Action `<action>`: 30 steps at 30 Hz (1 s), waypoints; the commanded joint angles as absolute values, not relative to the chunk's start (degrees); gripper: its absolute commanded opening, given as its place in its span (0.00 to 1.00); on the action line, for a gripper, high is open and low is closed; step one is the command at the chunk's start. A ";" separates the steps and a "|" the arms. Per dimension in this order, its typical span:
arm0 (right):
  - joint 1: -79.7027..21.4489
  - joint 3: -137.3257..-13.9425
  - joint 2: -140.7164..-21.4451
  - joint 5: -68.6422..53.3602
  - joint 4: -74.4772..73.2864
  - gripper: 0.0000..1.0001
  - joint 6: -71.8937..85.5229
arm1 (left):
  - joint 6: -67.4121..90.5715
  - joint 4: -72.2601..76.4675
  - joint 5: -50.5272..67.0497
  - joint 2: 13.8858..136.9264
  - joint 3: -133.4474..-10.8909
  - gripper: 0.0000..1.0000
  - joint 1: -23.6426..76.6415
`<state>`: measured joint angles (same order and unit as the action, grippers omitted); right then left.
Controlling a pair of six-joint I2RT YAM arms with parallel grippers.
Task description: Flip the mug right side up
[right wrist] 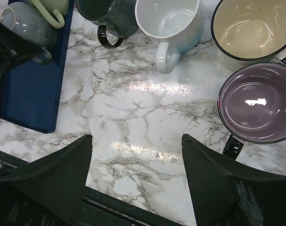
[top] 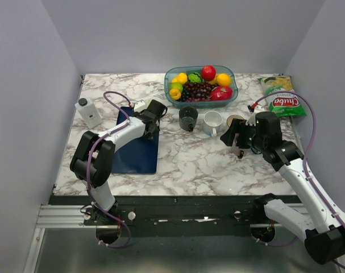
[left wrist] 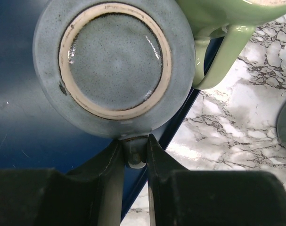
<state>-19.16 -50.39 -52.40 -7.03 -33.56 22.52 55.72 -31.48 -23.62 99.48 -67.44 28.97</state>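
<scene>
Apparently only the grasp is made so far: the mug (left wrist: 115, 61) stands upside down on the blue mat (left wrist: 20, 122), in the upper left of the left wrist view, with its bare foot ring facing the camera. The left pincer (left wrist: 134, 160) is clamped on the handle (left wrist: 135, 149) of the mug, 1 finger touching each side. The right pincer (right wrist: 137, 155) hangs with its fingers wide apart over the table (right wrist: 147, 117) and holds nothing. In my judgement the lifting, the turning over and the setting down are all left to do.
</scene>
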 commanded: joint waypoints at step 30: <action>-19.33 -46.85 -54.92 -36.90 -4.94 1.00 45.25 | 52.90 -16.20 5.05 66.89 -70.22 0.00 28.56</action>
